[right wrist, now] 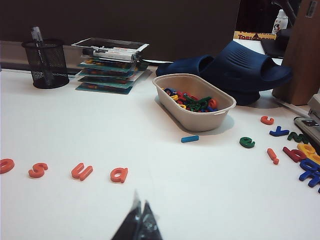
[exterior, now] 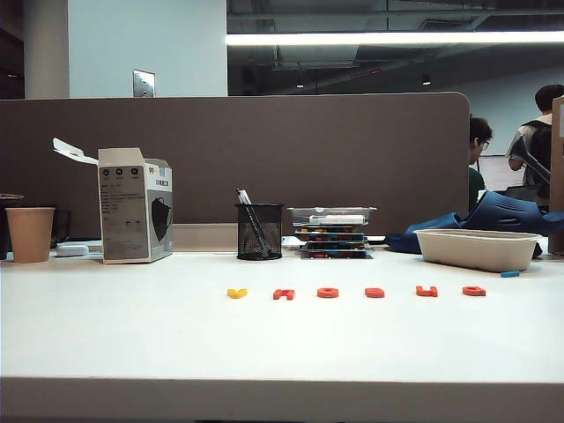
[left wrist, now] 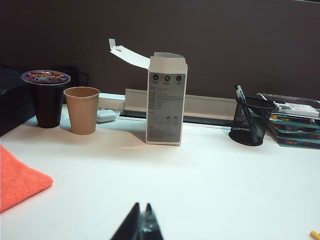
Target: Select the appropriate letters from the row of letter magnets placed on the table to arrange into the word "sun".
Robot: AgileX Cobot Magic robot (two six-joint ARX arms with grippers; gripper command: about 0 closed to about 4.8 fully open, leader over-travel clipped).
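Observation:
On the white table (exterior: pixel 132 344) lies the row of letter magnets: a yellow one (exterior: pixel 236 293), then orange-red n (exterior: pixel 283 294), a round letter (exterior: pixel 328 292), s (exterior: pixel 374 292), u (exterior: pixel 426 291) and another round one (exterior: pixel 474 290). The right wrist view shows s (right wrist: pixel 38 170) and u (right wrist: pixel 81 171) ahead of my right gripper (right wrist: pixel 141 196), which is shut and empty, well short of the row. My left gripper (left wrist: pixel 142 203) is shut on nothing over bare table; only the yellow letter (left wrist: pixel 314 234) shows at that view's edge. Neither gripper appears in the exterior view.
Behind the row stand a mesh pen cup (exterior: pixel 259 232), stacked trays (exterior: pixel 333 233), a white carton (exterior: pixel 135 205) and a paper cup (exterior: pixel 30 233). A beige tub of letters (right wrist: pixel 194 101), blue slippers (right wrist: pixel 240 67) and loose letters (right wrist: pixel 295 152) lie right. An orange cloth (left wrist: pixel 17 182) lies left.

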